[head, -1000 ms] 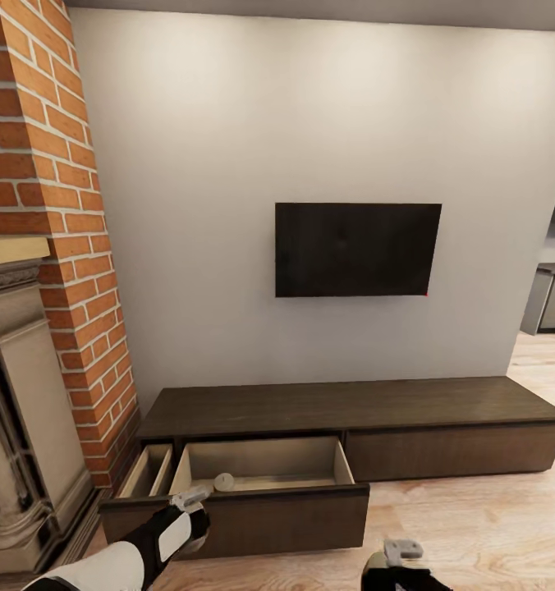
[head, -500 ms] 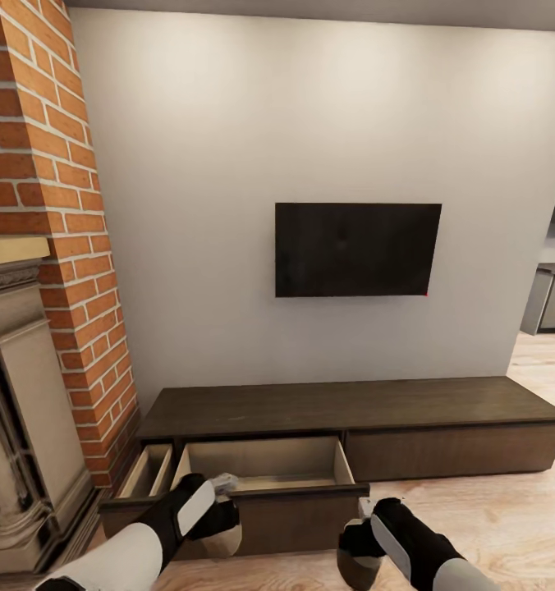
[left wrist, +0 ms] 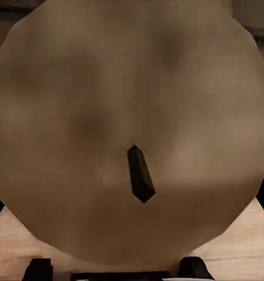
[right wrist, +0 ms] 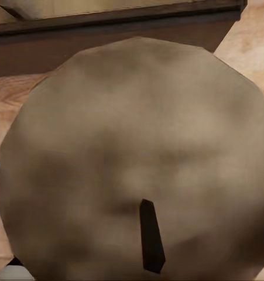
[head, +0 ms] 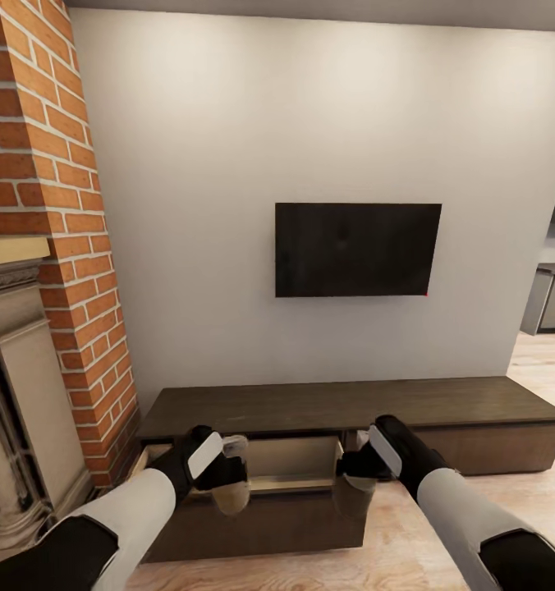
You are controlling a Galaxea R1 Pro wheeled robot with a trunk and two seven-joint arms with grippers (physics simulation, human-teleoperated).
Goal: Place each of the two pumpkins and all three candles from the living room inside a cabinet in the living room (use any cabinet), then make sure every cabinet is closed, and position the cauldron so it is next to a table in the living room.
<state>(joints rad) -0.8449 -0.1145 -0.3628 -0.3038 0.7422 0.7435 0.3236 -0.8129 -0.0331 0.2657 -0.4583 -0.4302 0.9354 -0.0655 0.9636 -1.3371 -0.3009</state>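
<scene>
The cabinet (head: pixel 409 404) is a long, low dark-brown unit against the wall. Its left wide drawer (head: pixel 298 460) is pulled out, showing a beige inside. My left gripper (head: pixel 229 483) is shut on a cream-beige candle (head: pixel 231 495) that hangs over the drawer's front left part. My right gripper (head: pixel 354 480) is shut on a second candle (head: pixel 351 495) at the drawer's front right corner. The left wrist view looks straight down on its candle (left wrist: pixel 108 117) with a dark wick (left wrist: pixel 141 174). In the right wrist view, the other candle (right wrist: pixel 132 152) hangs in front of the drawer front (right wrist: pixel 108 36).
A brick chimney (head: pixel 56 205) and a stone fireplace surround (head: pixel 19 394) stand at the left. A black TV (head: pixel 358 249) hangs on the wall above the unit. Wooden floor (head: pixel 491 492) lies open to the right, with a grey kitchen unit (head: pixel 552 300) at the far right.
Both arms have risen from the picture's lower edge and reached forward, each carrying its candle up to the open drawer. The camera has not moved.
</scene>
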